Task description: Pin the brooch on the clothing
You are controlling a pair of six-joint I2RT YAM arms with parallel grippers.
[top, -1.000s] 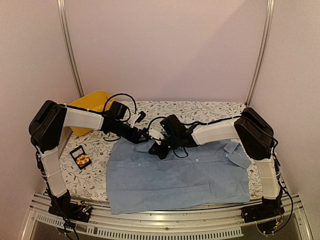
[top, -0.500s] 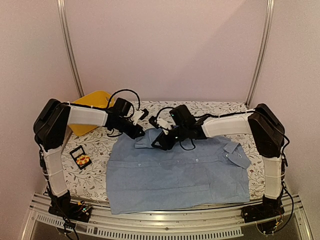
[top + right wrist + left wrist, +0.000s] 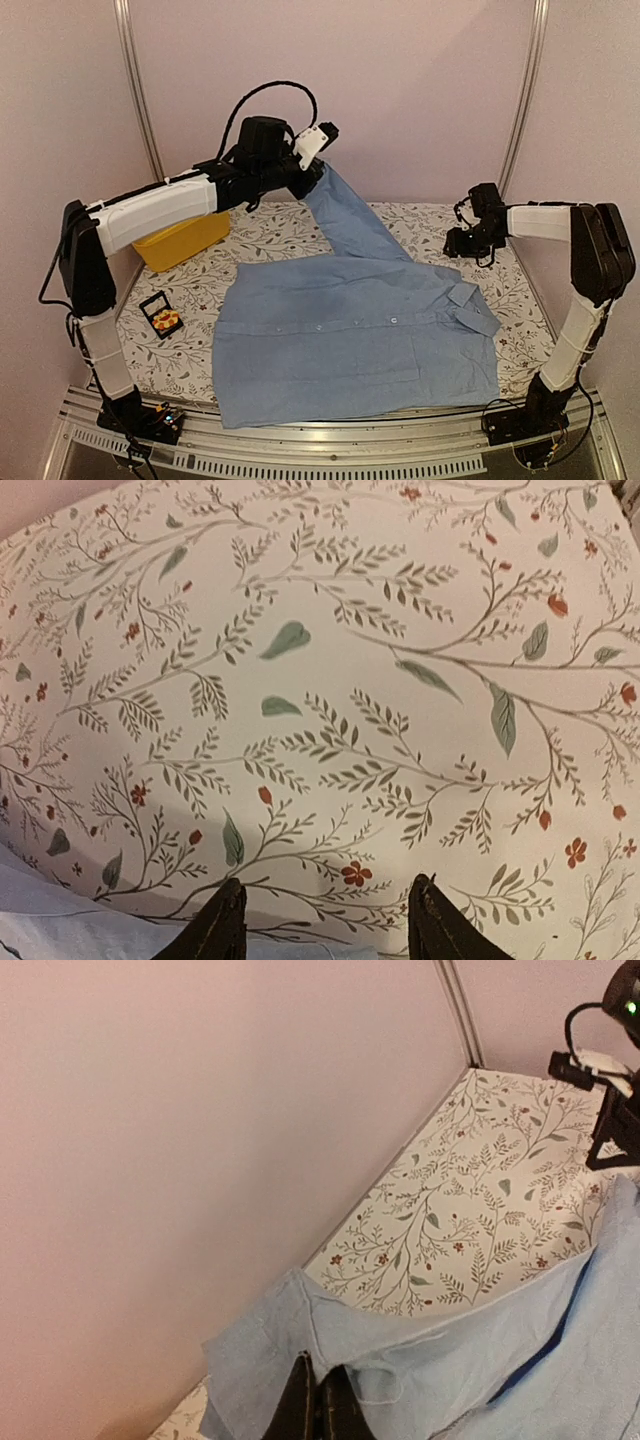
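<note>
1. One table [image 3: 425, 222], covered in a leaf-print cloth, is carrying everything. The right wrist view is showing that print close up beneath the right gripper's fingers. The top view is showing it only as a faint pattern.
2. One clothing [image 3: 350, 340], a light blue shirt, is lying mostly flat on the table, nearer the arm bases than either gripper. One end of it is rising off the table in a taut strip up to the left gripper.
3. Two arms are working.
   - The left gripper [image 3: 318, 1410] is hanging high above the table. Its wrist view is showing the two dark fingers pressed together on a fold of the blue cloth. The top view alone is showing how high the cloth is hanging.
   - The right gripper [image 3: 330, 920] is hovering over bare tablecloth just beyond the shirt's far right part. Its fingers are standing apart and holding nothing. A pale edge of the shirt is showing at the lower left of its wrist view.
4. One yellow basin [image 3: 180, 240] is sitting below and to the left of the left gripper, under that arm. Only the top view is showing it.
5. One black box [image 3: 160, 312] is lying well apart from both grippers, just left of the shirt's flat part.
6. One brooch [image 3: 167, 320] is resting on that box, far from both grippers. Only the top view is showing it, as small orange bits.
</note>
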